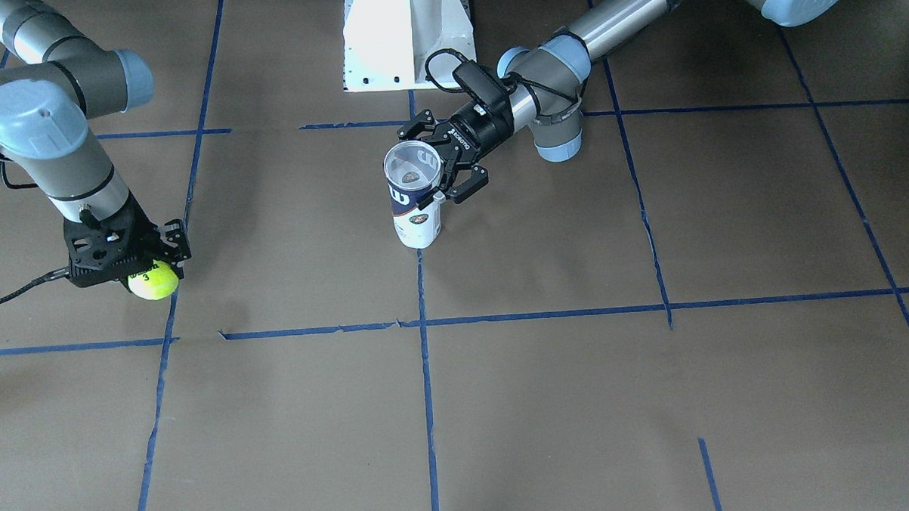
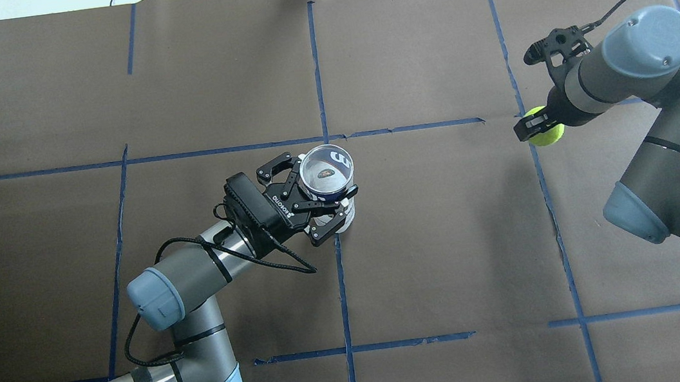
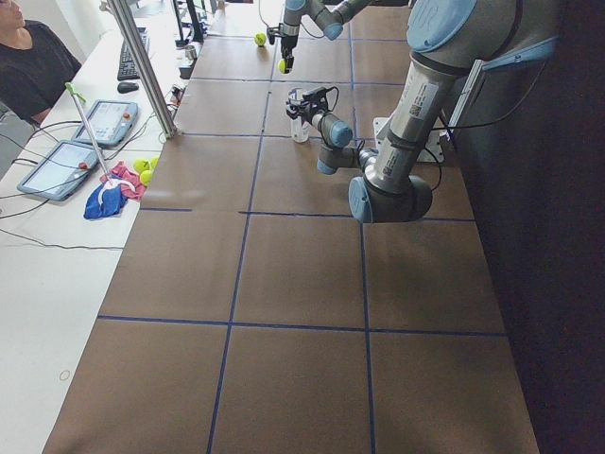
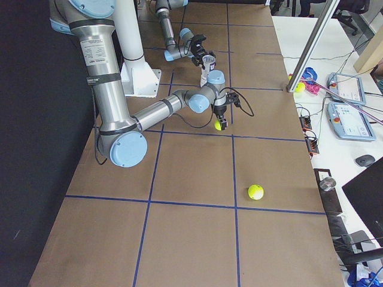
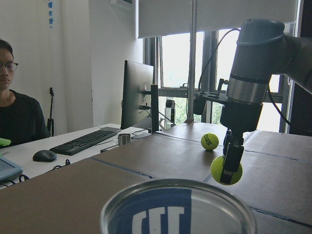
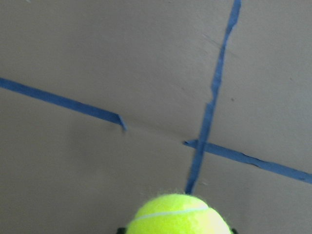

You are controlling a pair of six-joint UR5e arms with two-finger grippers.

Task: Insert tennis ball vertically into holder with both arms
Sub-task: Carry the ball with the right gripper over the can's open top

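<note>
Now tennis ball point(image 1: 154, 282) in right gripper point(image 1: 158, 270), holder point(image 1: 415, 211) upright

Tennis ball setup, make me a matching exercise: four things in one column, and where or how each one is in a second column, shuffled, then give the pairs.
Things:
1. tennis ball
2. holder
3. spare ball
4. white pedestal base

States:
A. upright, open end up, gripped by the left hand
B. at the robot-side edge of the table
C. lying loose, untouched
D. gripped by the right hand

Pairs: 1-D, 2-A, 3-C, 4-B
</note>
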